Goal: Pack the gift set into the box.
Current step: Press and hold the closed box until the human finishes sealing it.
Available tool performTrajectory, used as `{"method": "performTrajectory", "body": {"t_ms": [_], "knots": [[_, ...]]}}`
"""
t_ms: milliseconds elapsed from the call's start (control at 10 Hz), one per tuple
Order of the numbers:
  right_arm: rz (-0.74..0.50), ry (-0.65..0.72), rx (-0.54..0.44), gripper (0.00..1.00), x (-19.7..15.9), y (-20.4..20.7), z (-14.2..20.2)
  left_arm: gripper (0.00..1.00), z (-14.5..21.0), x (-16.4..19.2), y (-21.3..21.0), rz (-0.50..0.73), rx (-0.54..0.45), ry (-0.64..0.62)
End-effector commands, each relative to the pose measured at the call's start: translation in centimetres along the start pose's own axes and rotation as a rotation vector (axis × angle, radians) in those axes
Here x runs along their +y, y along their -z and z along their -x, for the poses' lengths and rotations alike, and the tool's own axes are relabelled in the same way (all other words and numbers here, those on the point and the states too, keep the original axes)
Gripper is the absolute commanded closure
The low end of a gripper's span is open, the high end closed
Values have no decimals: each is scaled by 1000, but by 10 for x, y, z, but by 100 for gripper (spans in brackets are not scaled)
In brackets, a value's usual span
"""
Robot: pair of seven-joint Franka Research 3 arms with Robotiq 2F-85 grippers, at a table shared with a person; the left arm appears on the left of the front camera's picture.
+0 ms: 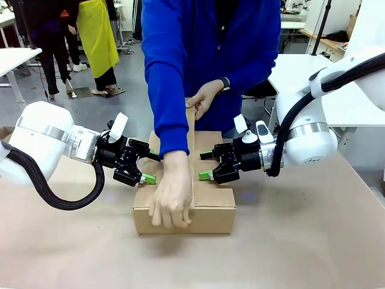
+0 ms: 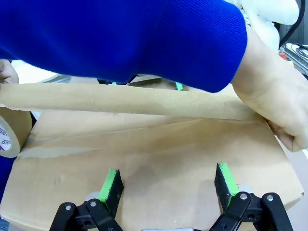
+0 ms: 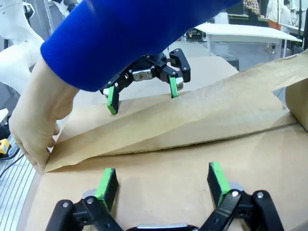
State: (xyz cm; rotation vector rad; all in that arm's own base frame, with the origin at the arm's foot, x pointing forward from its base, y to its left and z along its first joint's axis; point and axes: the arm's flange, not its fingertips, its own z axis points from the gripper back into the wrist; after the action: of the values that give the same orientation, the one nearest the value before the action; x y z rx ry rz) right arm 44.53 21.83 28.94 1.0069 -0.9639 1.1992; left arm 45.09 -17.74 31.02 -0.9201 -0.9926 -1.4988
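The brown cardboard box (image 1: 210,212) lies in the middle of the table with its top flaps down. The gift set is hidden. A person in a blue sleeve pulls a strip of brown paper tape (image 1: 191,129) along the centre seam. One hand (image 1: 171,201) presses the strip over the front edge and the other hand (image 1: 204,99) holds the tape up behind. My left gripper (image 1: 150,167) is open, its fingertips (image 2: 109,179) down on the left flap (image 2: 144,159). My right gripper (image 1: 206,165) is open on the right flap (image 3: 159,192), facing the left gripper (image 3: 142,91).
Brown paper covers the table (image 1: 301,241) all round the box. The tape roll (image 2: 9,130) is at the box's far end. White tables and people standing are farther back in the room.
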Motion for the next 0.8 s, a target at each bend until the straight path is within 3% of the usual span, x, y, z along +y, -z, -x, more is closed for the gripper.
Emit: {"method": "performTrajectory", "body": {"t_ms": [0, 700], "knots": [[3, 3, 8, 0, 0, 1, 2, 0, 2, -1, -1, -7, -2, -1], [3, 3, 8, 0, 0, 1, 2, 0, 2, -1, -1, -7, -2, -1]]}}
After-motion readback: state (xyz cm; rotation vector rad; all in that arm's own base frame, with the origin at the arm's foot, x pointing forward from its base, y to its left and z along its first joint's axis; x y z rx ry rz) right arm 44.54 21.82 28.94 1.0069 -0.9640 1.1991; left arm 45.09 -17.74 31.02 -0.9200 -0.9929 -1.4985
